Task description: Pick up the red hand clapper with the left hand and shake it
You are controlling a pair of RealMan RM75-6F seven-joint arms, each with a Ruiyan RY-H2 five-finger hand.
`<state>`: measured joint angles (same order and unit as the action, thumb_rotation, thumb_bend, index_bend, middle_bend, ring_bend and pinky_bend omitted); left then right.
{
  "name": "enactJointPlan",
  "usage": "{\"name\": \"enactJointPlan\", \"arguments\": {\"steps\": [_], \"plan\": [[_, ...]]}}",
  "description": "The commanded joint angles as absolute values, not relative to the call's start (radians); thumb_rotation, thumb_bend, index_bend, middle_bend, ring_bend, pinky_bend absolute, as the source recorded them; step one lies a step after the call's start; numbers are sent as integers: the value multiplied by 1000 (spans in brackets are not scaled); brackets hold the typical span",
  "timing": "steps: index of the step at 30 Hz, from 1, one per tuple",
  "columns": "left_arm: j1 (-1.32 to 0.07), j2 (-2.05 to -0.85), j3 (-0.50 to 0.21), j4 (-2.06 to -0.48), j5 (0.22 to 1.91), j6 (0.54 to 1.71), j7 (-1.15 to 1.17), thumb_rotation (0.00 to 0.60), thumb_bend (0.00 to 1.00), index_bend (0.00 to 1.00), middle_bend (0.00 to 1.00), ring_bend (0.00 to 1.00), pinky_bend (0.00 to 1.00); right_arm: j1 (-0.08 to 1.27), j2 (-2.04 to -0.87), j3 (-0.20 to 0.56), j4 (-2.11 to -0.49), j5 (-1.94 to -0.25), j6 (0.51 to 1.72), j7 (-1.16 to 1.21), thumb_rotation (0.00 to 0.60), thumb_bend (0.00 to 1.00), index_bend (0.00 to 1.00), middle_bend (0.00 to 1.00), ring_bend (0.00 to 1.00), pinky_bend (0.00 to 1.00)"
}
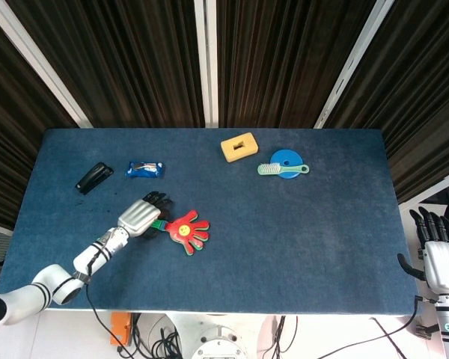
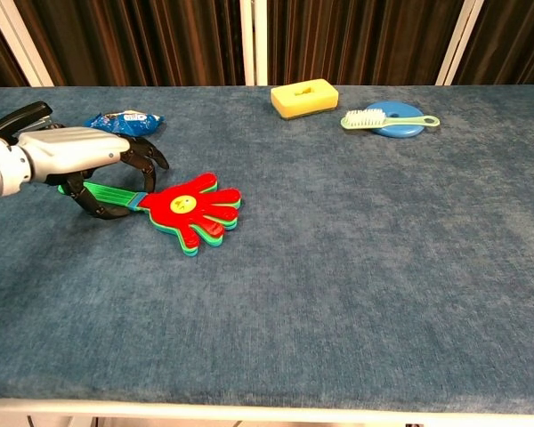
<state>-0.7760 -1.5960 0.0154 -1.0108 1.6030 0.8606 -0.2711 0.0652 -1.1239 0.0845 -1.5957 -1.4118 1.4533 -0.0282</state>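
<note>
- Red hand clapper (image 2: 191, 206) lies flat on the blue counter (image 2: 356, 267), left of centre, its green handle pointing toward my left hand (image 2: 89, 153) and its plastic palm and fingers stacked over green and blue layers.
- My left hand is down over the handle, silver back up, dark fingers (image 2: 148, 154) curled around the green strip; the chest view shows them arched over it with the thumb below, but I cannot tell whether they have closed on it. The clapper is not lifted.
- Beyond my left hand sit a blue snack packet (image 1: 145, 170) and, further left, a black stapler (image 1: 94, 178).
- At the counter's far edge, right of centre, a yellow sponge (image 1: 239, 146) sits near a green brush (image 1: 283, 170), which rests across a blue disc (image 1: 287, 159).
- My right hand (image 1: 440, 254) hangs off the counter's right end, fingers straight and spread, holding nothing.
</note>
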Motion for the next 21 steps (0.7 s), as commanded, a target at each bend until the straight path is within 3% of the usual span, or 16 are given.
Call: {"name": "enactJointPlan", "arguments": {"steps": [1, 5, 9, 12, 21], "plan": [[-777, -1595, 15, -1018, 1595, 862, -278, 600, 300, 485, 126, 0, 64, 66, -1124, 84, -1595, -1411, 1451, -28, 600, 207, 0, 0, 0, 0], [-766, -1592, -1, -1048, 1565, 878, -284, 600, 317, 589, 196, 42, 127, 66, -1124, 84, -1593, -1408, 1445, -25, 600, 205, 0, 0, 0, 0], [-748, -1591, -24, -1078, 1532, 908, -304, 600, 346, 652, 362, 193, 274, 66, -1124, 83, -1591, -1409, 1443, -20, 600, 207, 0, 0, 0, 0], [-733, -1591, -37, -1095, 1511, 928, -334, 600, 363, 660, 475, 317, 415, 66, -1124, 81, -1590, -1409, 1439, -18, 600, 205, 0, 0, 0, 0], [-695, -1582, -54, -1111, 1475, 968, -407, 600, 383, 654, 619, 517, 701, 67, -1121, 81, -1596, -1414, 1438, -18, 600, 207, 0, 0, 0, 0]]}}
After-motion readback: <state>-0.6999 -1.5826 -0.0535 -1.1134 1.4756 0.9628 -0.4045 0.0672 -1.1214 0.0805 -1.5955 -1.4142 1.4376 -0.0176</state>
